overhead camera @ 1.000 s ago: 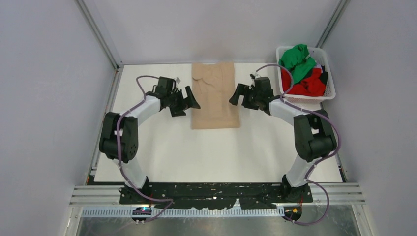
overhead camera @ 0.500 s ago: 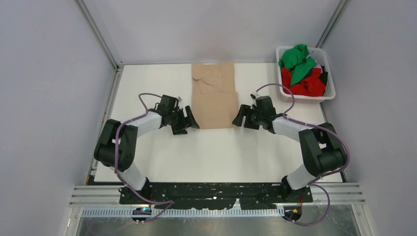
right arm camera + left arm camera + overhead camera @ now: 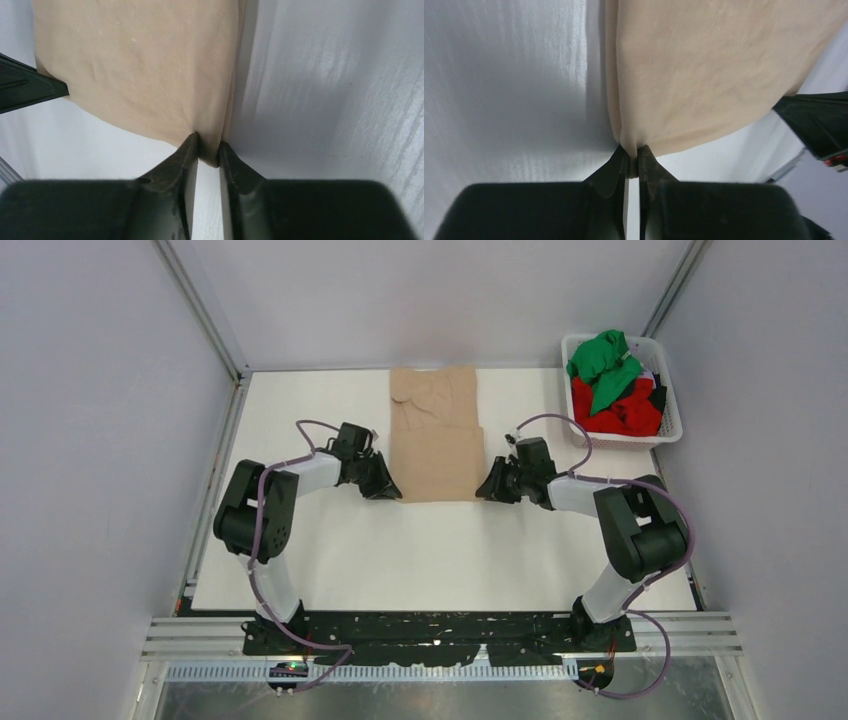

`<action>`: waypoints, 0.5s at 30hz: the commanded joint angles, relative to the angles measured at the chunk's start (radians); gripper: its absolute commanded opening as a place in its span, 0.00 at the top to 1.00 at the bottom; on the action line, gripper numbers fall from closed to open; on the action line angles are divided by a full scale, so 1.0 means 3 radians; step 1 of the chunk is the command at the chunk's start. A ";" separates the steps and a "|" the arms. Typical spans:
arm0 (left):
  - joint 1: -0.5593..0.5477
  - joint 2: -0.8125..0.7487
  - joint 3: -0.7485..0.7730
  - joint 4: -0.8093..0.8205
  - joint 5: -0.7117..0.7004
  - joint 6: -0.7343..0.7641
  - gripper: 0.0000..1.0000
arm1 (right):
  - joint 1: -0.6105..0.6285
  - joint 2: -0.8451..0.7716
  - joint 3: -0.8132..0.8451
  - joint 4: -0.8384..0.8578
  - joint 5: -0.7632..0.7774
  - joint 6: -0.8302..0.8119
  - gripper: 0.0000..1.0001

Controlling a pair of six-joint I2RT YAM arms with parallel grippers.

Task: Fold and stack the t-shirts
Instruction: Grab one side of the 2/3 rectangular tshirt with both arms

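A beige-tan t-shirt (image 3: 437, 432) lies folded into a long strip at the back middle of the white table (image 3: 440, 550). My left gripper (image 3: 388, 489) is shut on its near left corner; the left wrist view shows the tan cloth (image 3: 704, 75) pinched between the dark fingertips (image 3: 616, 160). At the near right corner my right gripper (image 3: 487, 490) is shut on the shirt too, with the cloth (image 3: 145, 70) squeezed between its fingertips (image 3: 186, 150). Green (image 3: 600, 360) and red (image 3: 615, 415) t-shirts lie crumpled in the basket.
A white lattice basket (image 3: 672, 410) stands at the back right corner of the table. Grey walls and metal rails (image 3: 205, 310) close in the table at the back and sides. Both arm bases sit on the black plate (image 3: 440, 635) at the near edge.
Both grippers came down and toward the near edge from the shirt's sides to its near corners and closed on the cloth. The shirt's near edge sits slightly drawn in.
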 commanded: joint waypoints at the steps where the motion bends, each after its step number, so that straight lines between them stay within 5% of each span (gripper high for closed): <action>1: -0.0024 0.0203 0.0216 -0.0190 -0.0111 0.0119 1.00 | 0.0026 0.0153 0.0041 0.0091 0.0016 0.0014 0.79; 6: -0.0037 0.0137 0.0171 -0.0152 -0.0201 0.0133 1.00 | 0.0029 0.0116 -0.0021 0.0131 -0.0022 -0.0011 0.93; 15: -0.0219 -0.0503 -0.0734 0.0068 -0.0238 0.0062 1.00 | 0.0069 -0.0261 -0.0474 -0.0030 -0.0316 -0.0046 0.95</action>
